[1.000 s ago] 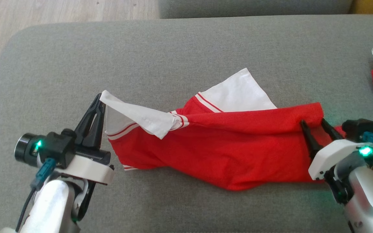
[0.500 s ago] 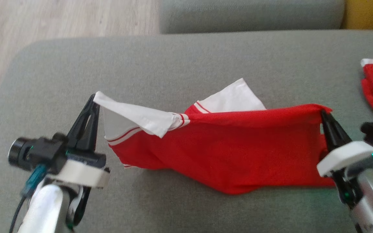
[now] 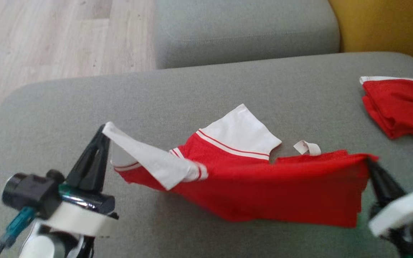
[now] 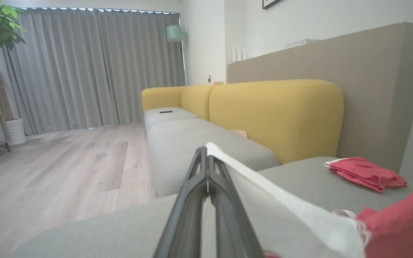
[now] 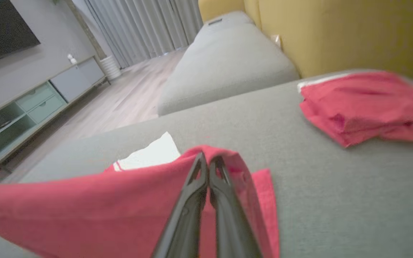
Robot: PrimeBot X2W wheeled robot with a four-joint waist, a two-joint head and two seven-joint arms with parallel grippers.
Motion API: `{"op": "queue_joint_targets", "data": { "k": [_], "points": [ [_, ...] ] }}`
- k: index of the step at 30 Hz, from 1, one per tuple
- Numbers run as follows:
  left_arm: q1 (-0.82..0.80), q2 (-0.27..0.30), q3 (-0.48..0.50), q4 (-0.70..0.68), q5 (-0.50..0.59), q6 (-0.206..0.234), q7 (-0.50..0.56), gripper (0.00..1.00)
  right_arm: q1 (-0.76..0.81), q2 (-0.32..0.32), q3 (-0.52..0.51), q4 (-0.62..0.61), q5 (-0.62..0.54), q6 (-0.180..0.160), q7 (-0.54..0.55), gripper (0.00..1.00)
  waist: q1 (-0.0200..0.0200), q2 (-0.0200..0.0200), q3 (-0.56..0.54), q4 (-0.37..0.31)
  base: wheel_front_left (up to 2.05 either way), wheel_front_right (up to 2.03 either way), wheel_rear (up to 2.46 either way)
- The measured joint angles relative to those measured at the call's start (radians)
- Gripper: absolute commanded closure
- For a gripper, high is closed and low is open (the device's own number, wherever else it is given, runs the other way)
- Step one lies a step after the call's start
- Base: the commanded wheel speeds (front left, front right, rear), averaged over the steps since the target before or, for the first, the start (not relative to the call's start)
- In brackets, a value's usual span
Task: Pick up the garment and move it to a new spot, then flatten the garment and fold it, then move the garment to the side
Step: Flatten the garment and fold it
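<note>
A grey sofa seat (image 3: 228,82) spreads beneath both arms. Nearest, the left end effector (image 3: 102,132) is clamped on a white corner of the garment (image 3: 281,190). The right end effector (image 3: 370,163) is clamped on its red edge. The red-and-white garment hangs stretched between them, just above the seat. Farther right lies a folded red cloth (image 3: 400,107). Beyond are a yellow backrest (image 3: 382,25) and a wooden floor (image 3: 48,39).
</note>
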Motion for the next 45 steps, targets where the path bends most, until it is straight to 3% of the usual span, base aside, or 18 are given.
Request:
{"op": "queue_joint_targets", "data": {
  "k": [4,11,12,13,17,20,24,28,35,45],
  "points": [
    [-0.064,-0.008,-0.034,0.076,-0.016,-0.023,0.007,1.00,-0.149,0.063,0.056,0.144,-0.012,0.000,0.049,1.00,0.0000,0.0000,0.034,0.008,0.00,0.00,0.00],
    [-0.240,-0.053,-0.095,0.243,-0.014,-0.051,-0.039,1.00,-0.492,0.074,0.141,0.467,-0.077,0.000,-0.009,1.00,0.0000,0.0000,0.117,0.062,0.00,0.00,0.00],
    [-0.255,-0.058,-0.098,0.268,-0.014,-0.056,-0.050,1.00,-0.522,0.078,0.153,0.505,-0.080,0.000,-0.032,0.69,0.0000,0.0000,0.129,0.070,0.00,0.00,0.00],
    [-0.267,-0.062,-0.100,0.291,-0.013,-0.056,-0.061,1.00,-0.546,0.081,0.159,0.535,-0.086,0.000,-0.060,0.00,0.0000,-0.0001,0.141,0.078,0.00,0.00,0.00],
    [-0.304,-0.075,-0.094,0.372,-0.012,-0.051,-0.103,1.00,-0.595,0.067,0.231,0.577,-0.098,0.000,-0.175,0.00,0.0000,0.0000,0.181,0.103,0.00,0.00,0.00],
    [-0.326,-0.080,-0.077,0.409,0.004,-0.035,-0.130,1.00,-0.583,0.002,0.293,0.559,-0.150,0.000,-0.226,0.00,0.0000,-0.0001,0.204,0.110,0.00,0.00,0.00],
    [-0.345,-0.081,-0.058,0.426,0.017,-0.027,-0.143,1.00,-0.510,-0.096,0.298,0.498,-0.200,0.000,-0.232,0.00,0.0000,0.0000,0.229,0.107,0.00,0.00,0.00],
    [-0.352,-0.083,-0.047,0.428,0.023,-0.026,-0.144,1.00,-0.439,-0.136,0.285,0.452,-0.251,0.000,-0.198,0.00,0.0000,0.0000,0.249,0.101,0.00,0.00,0.00],
    [-0.369,-0.101,-0.028,0.425,0.042,-0.028,-0.144,1.00,-0.413,-0.130,0.248,0.385,-0.292,0.000,-0.133,0.00,0.0000,0.0000,0.281,0.099,0.00,0.00,0.00],
    [-0.389,-0.121,-0.025,0.415,0.071,-0.048,-0.149,1.00,-0.539,-0.066,0.274,0.572,-0.323,0.000,-0.113,0.00,0.0000,0.0000,0.298,0.124,0.00,0.00,0.00]
  ]
}}
